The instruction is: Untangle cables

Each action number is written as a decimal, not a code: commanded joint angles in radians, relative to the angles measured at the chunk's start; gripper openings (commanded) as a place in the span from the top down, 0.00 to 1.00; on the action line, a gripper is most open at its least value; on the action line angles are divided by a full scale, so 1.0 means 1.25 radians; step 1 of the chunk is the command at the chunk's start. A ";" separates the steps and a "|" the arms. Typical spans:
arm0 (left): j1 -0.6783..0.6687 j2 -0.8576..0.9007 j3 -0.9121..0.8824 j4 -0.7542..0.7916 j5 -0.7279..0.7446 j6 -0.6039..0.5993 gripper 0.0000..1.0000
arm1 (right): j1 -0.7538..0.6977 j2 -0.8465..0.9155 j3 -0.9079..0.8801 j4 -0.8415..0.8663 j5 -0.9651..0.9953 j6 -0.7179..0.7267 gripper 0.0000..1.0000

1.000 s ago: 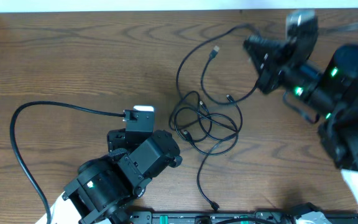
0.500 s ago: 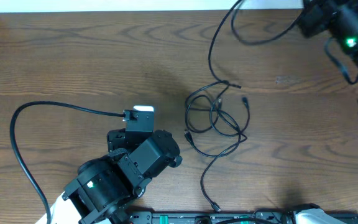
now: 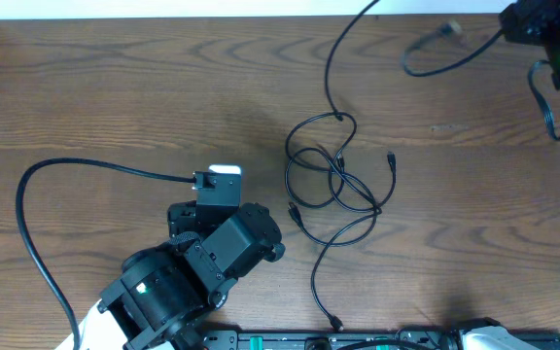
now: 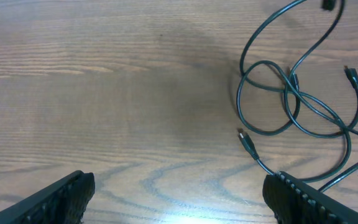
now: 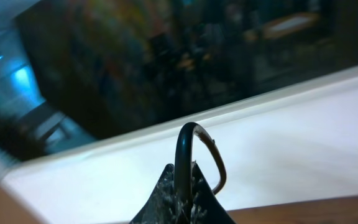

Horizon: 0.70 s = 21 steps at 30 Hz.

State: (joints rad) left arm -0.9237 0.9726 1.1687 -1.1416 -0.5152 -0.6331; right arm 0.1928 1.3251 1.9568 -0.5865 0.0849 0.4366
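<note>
A loose tangle of thin black cables lies right of the table's middle, with small plug ends sticking out. One strand rises from it toward the far edge. My right gripper, at the far right corner, is shut on a cable that arches out of its closed jaws; a slack loop hangs beside it. My left gripper is open and empty, high over bare wood. The tangle sits ahead and to its right, a plug nearest.
The left arm's body fills the near left, with its thick black cable looping out to the left. A white surface borders the far edge. A dark rail runs along the near edge.
My right gripper has risen and swung to the far right corner with its cable. The tangle was dragged and its loops shifted. The left arm has not moved.
</note>
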 commanded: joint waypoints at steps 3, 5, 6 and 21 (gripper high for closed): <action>0.003 -0.005 0.021 -0.002 -0.013 -0.016 0.09 | -0.005 -0.004 0.009 0.009 0.200 0.039 0.99; 0.003 -0.005 0.021 -0.002 -0.013 -0.016 0.09 | -0.005 -0.004 0.009 0.009 0.252 0.039 0.99; 0.003 -0.005 0.021 -0.002 -0.013 -0.016 0.09 | -0.005 -0.004 0.009 0.009 0.277 0.040 0.99; 0.003 -0.005 0.021 -0.002 -0.013 -0.016 0.09 | -0.005 -0.004 0.009 0.127 0.609 -0.137 0.98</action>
State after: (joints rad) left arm -0.9237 0.9722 1.1687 -1.1416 -0.5152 -0.6331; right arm 0.1928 1.3247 1.9568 -0.4431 0.7631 0.3950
